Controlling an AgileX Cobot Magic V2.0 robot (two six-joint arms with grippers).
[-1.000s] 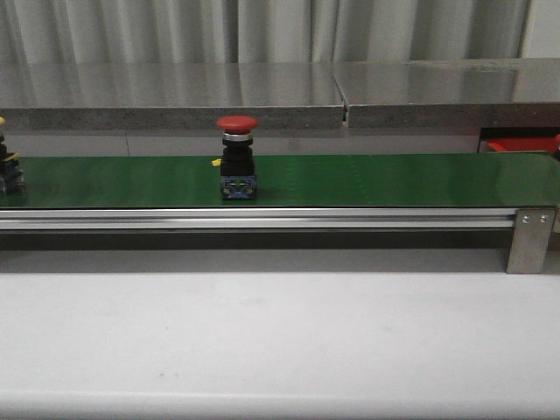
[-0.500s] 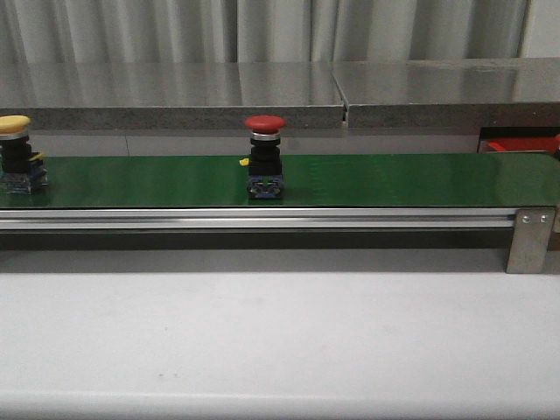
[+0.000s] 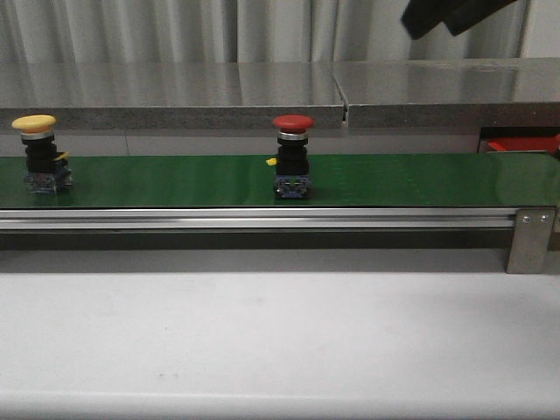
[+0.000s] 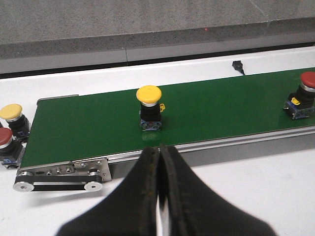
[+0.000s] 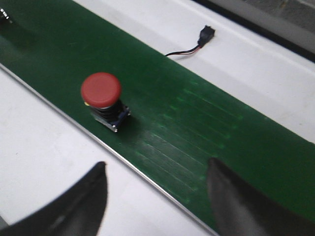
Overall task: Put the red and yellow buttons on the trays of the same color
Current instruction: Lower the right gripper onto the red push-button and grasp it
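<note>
The red button (image 3: 292,156) stood upright near the middle of the front view on the green conveyor belt (image 3: 420,179), and the yellow button (image 3: 39,154) stood upright on the same belt at the far left of that frame, the two well apart. The right gripper (image 5: 157,196) had its fingers (image 5: 78,204) spread wide with nothing between them; in its wrist view the red button sat above and left of centre, apart from both fingers. In the front view that gripper showed only as a dark shape at the upper right, well above the belt. The left gripper (image 4: 159,189) had its fingers pressed together and empty; in its wrist view the yellow button stood just beyond the fingertips, on the far side of the belt's metal rail (image 4: 221,143), not touching. Two further buttons, one yellow (image 4: 12,118) and one red (image 4: 6,142), sat off the belt's end at the left edge of that frame. A white tabletop (image 3: 280,341) filled the lower front view; a grey stone ledge (image 3: 175,92) and pale curtains (image 3: 175,26) lay behind. A red tray (image 3: 521,142) showed partly at the right edge.
</note>
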